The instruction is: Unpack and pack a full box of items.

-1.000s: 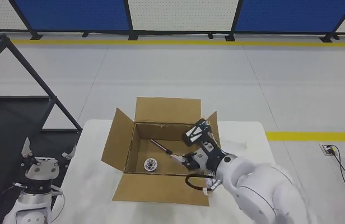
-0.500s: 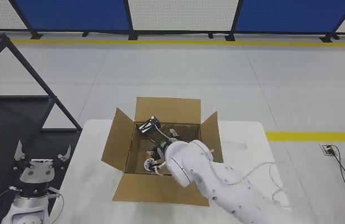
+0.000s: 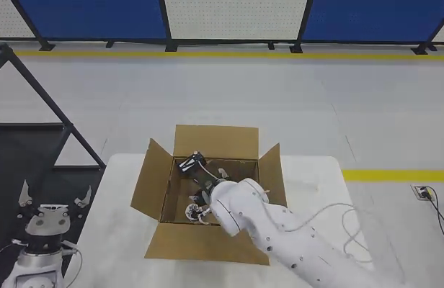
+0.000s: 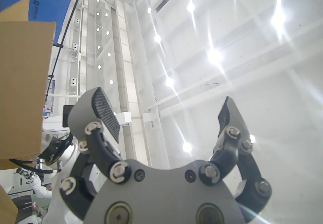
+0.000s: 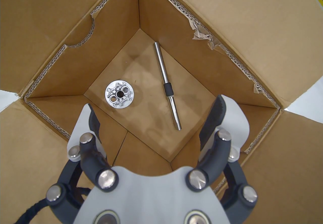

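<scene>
An open cardboard box [image 3: 215, 140] stands on the white table [image 3: 114, 237]. On its floor lie a round metal disc [image 5: 119, 94] with holes and a slim metal rod [image 5: 167, 85] with a black band. My right gripper [image 5: 155, 106] hangs open above the box's inside, empty, with the rod and disc below it and apart from it. From above, the right arm covers much of the box, with the right gripper [image 3: 207, 189] and the disc [image 3: 194, 211] just beside it. My left gripper [image 3: 55, 193] is at the table's near left corner, pointing up, open [image 4: 162, 96] and empty.
All four box flaps are folded outward; one flap [image 4: 22, 83] shows beside the left gripper. The box's inner wall [image 5: 202, 30] has torn paper edges. A black frame [image 3: 42, 93] stands left of the table. Bare table lies on both sides of the box.
The right arm has swung from the box's right side to over its middle and left part. In the last half second it has hardly moved. The left gripper hardly moved.
</scene>
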You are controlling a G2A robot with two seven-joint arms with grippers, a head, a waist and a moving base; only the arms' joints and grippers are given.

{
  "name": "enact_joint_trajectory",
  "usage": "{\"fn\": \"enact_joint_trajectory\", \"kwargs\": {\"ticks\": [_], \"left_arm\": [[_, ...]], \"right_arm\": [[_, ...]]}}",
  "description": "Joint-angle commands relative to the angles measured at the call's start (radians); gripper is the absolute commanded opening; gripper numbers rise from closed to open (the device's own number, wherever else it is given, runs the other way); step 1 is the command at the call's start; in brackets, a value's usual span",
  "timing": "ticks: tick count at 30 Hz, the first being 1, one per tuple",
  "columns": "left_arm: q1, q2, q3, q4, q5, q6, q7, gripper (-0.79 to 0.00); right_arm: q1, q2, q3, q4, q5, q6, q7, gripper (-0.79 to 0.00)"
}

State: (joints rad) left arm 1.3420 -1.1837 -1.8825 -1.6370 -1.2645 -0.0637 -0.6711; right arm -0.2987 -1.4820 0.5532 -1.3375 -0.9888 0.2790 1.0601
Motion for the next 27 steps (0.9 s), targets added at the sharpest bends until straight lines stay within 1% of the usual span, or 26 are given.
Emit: {"fn": "enact_joint_trajectory", "kwargs": {"ticks": [1, 4, 7, 8, 10, 12, 16, 17, 19, 24, 26, 27], "left_arm": [[0.002, -0.001, 0.005, -0.013, 0.003, 0.01, 0.019, 0.0], [0.003, -0.001, 0.008, -0.027, 0.014, 0.011, 0.03, 0.0], [0.005, -0.002, 0.008, -0.032, 0.015, 0.012, 0.033, 0.0], [0.006, -0.002, 0.007, -0.034, 0.01, 0.012, 0.033, 0.0], [0.009, -0.003, 0.005, -0.037, 0.005, 0.011, 0.034, 0.0], [0.015, -0.004, 0.003, -0.04, -0.003, 0.009, 0.034, 0.0], [0.026, -0.006, 0.0, -0.046, -0.01, 0.007, 0.031, 0.0], [0.029, -0.006, -0.001, -0.05, -0.012, 0.007, 0.031, 0.0], [0.032, -0.007, -0.001, -0.053, -0.014, 0.006, 0.03, 0.0], [0.038, -0.009, 0.001, -0.064, -0.024, 0.008, 0.028, 0.0], [0.04, -0.01, 0.003, -0.069, -0.022, 0.012, 0.027, 0.0], [0.041, -0.01, 0.004, -0.071, -0.022, 0.015, 0.026, 0.0]], "right_arm": [[-0.015, -0.003, 0.022, 0.047, 0.04, -0.01, -0.029, 0.0], [0.0, -0.02, 0.021, 0.119, 0.074, -0.039, -0.048, 0.0], [0.033, -0.046, 0.014, 0.232, 0.134, -0.11, -0.061, 0.0], [0.05, -0.06, 0.008, 0.288, 0.156, -0.135, -0.07, 0.0], [0.07, -0.079, -0.009, 0.35, 0.173, -0.165, -0.08, 0.0], [0.096, -0.106, -0.026, 0.441, 0.203, -0.216, -0.101, 0.0], [0.13, -0.153, -0.061, 0.579, 0.22, -0.271, -0.142, 0.0], [0.14, -0.171, -0.071, 0.625, 0.224, -0.28, -0.161, 0.0], [0.151, -0.198, -0.09, 0.69, 0.219, -0.281, -0.185, 0.0], [0.17, -0.267, -0.119, 0.832, 0.218, -0.218, -0.233, 0.0], [0.176, -0.291, -0.115, 0.882, 0.237, -0.197, -0.249, 0.0], [0.178, -0.294, -0.114, 0.89, 0.241, -0.197, -0.249, 0.0]]}}
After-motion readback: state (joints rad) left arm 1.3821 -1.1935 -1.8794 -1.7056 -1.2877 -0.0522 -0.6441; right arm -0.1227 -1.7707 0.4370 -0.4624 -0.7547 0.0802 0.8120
